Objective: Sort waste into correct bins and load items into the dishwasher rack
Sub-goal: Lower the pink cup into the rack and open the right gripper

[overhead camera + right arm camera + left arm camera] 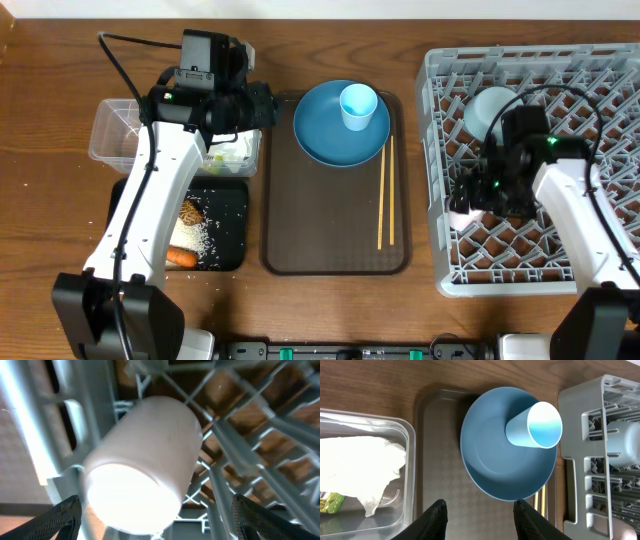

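Down in the left part of the dishwasher rack [432,150] lies the white-pink cup [145,460], tilted on its side against the grey lattice. My right gripper [160,510] straddles it with the jaws spread wide, gripping nothing. A gap shows on one side; on the other I cannot tell whether the finger touches.

My worry is the way out. Lifting crooked, a finger could catch the cup and drag it, or snag a rack bar. Resting on its round side over an open grid, the cup may roll or wedge between pegs.

Farther back in the rack sits the light-blue bowl [490,108]. To the left, on the brown tray [320,230], wait the dark-blue plate [325,140] with the light-blue cup [358,106] on it, and the chopsticks [384,190] beside them. My left gripper [481,515] hovers near the plate, partly open and empty. Far left are the clear tub [110,130] and black tray [228,215].

Everything stands on a brown wooden table [330,310]; of the room, hardly anything shows.
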Robot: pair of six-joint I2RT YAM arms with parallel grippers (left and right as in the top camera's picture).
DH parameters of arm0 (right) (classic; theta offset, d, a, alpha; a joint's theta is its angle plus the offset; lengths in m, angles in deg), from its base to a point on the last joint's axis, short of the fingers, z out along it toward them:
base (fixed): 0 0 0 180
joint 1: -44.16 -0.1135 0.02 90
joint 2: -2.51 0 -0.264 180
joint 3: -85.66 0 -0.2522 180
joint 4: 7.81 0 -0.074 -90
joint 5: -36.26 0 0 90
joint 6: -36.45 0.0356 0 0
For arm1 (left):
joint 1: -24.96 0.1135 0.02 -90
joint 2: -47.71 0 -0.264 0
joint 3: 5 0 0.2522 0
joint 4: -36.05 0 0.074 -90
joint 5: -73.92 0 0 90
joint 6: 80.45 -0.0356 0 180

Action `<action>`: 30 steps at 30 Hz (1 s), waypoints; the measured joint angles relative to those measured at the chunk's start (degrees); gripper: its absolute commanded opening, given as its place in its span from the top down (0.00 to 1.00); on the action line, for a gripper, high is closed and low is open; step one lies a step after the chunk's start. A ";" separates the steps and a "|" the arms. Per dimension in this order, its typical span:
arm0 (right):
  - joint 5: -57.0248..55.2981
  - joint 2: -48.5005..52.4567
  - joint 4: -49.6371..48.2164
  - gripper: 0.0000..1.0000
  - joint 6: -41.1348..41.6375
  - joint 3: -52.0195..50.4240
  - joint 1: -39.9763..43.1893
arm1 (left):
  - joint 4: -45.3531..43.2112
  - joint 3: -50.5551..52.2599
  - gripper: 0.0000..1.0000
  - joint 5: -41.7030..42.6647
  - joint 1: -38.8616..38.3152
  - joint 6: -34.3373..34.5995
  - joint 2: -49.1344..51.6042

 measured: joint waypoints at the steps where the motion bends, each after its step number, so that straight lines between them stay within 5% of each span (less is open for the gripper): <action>1: 0.02 0.00 0.48 0.12 0.00 1.60 0.00 | 0.13 0.00 0.56 0.00 0.00 0.00 0.00; 13: 0.02 -0.04 5.33 0.09 0.00 18.60 0.00 | 1.11 0.02 0.56 -0.50 -2.82 -0.02 0.00; 30: 0.07 -0.02 6.82 0.09 0.00 18.67 0.00 | -22.51 0.00 0.50 -11.43 -17.09 4.04 10.75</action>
